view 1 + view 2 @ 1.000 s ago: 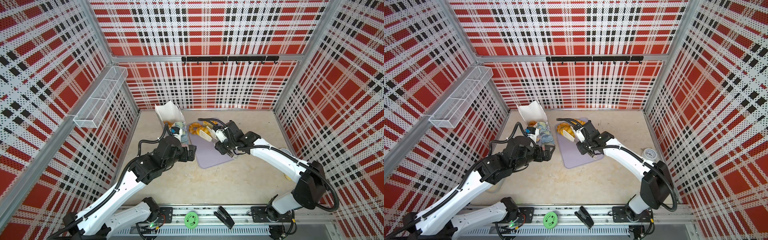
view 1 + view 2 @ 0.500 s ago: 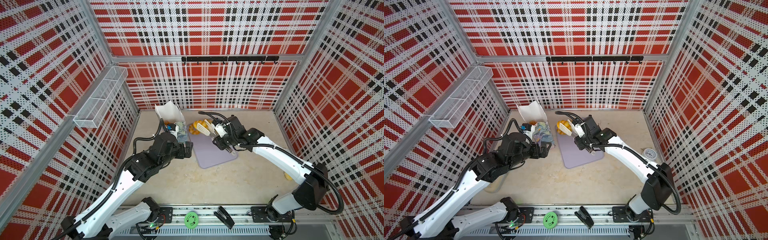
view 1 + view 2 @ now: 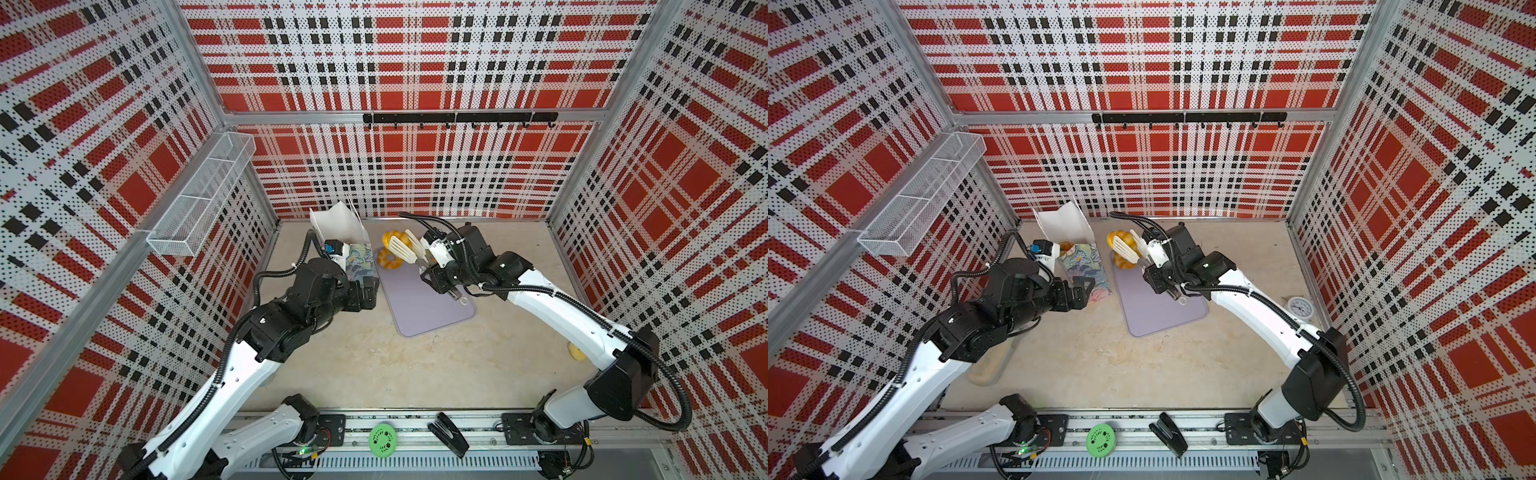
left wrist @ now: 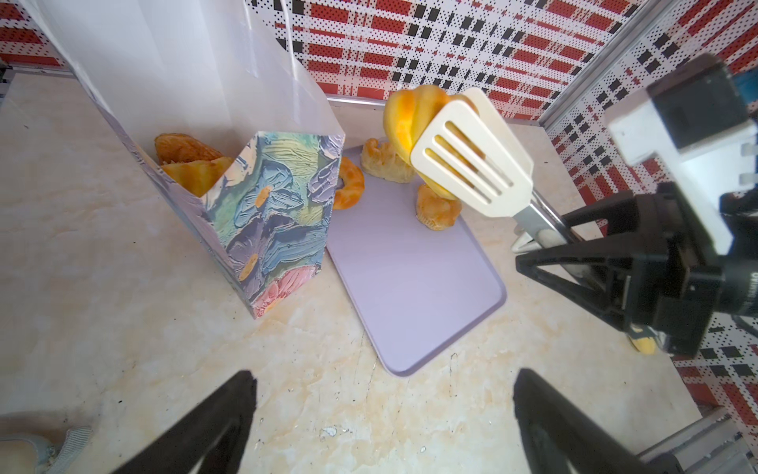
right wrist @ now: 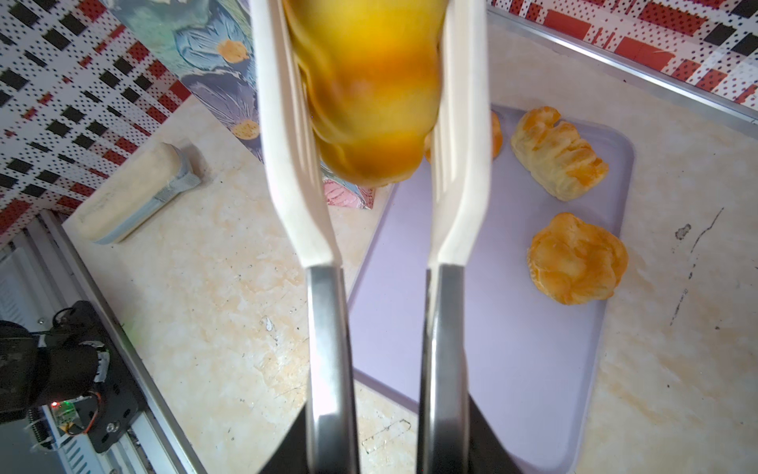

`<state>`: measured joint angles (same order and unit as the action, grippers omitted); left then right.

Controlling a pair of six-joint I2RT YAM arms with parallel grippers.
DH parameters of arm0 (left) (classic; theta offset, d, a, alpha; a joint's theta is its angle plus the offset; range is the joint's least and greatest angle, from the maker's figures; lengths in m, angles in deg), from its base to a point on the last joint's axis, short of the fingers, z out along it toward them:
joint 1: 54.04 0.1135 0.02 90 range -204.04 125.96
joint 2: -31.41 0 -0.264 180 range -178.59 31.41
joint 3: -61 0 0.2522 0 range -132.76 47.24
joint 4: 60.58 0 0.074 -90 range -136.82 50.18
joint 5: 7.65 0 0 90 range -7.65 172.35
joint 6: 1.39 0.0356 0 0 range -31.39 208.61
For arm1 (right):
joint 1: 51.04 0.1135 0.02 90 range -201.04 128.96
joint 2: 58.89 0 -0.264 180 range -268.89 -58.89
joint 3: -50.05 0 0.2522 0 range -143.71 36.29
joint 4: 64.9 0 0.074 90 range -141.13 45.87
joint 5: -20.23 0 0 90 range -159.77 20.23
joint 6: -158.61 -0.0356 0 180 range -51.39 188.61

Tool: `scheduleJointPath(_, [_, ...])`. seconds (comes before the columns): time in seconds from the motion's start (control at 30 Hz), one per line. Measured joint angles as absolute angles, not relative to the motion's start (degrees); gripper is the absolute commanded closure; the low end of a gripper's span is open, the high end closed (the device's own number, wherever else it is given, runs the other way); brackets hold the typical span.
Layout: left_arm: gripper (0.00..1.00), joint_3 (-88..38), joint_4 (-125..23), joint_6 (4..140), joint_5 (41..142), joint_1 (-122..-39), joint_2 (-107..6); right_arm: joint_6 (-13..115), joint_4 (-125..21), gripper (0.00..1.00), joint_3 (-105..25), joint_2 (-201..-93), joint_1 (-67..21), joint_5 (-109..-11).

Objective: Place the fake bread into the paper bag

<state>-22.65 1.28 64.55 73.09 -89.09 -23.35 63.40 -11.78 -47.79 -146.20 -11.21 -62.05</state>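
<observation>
Tongs: we see the slotted white tongs (image 4: 471,160) clamped on a golden ridged pastry (image 4: 410,119). The right gripper (image 4: 551,246) squeezes their steel handles.
Change: a second ago the blades were low at the far end of the lilac tray (image 4: 410,287). Now they ride higher, with the pastry clear of the tray and nearer the bag.
Paper bag: the paper bag (image 4: 266,197) stands upright just beside the tray's left edge, mouth open, with pastries (image 4: 188,158) already inside.
Left on tray: a ring doughnut (image 4: 350,184), a flaky piece (image 4: 385,162) and a round bun (image 4: 437,207), all at the far end.
Left gripper: the left gripper (image 4: 383,375) hangs spread wide high above the table near the bag, holding nothing.
Meaning: we judge the pick done. The carry over the bag's rim and the release remain.
</observation>
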Motion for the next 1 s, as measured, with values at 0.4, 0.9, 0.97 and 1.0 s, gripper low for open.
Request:
scheduleJointPath(0.4, [0.01,-24.40,2.87,65.98,73.61,-85.14,-22.46,61.08,-15.08,0.61,-51.61,-146.35,-11.19,-57.94])
scheduleJointPath(0.9, [0.01,-24.48,3.20,67.66,78.01,-77.46,-21.12,59.94,-16.76,0.62,-61.01,-153.11,-8.85,-54.24])
scheduleJointPath(0.97, [0.00,-24.48,3.18,67.96,78.75,-76.22,-21.12,59.79,-16.76,0.62,-62.15,-153.96,-8.54,-53.81])
scheduleJointPath(1.0, [0.01,-24.48,3.18,68.05,79.12,-75.61,-21.10,59.75,-16.79,0.62,-62.74,-154.44,-8.35,-53.61])
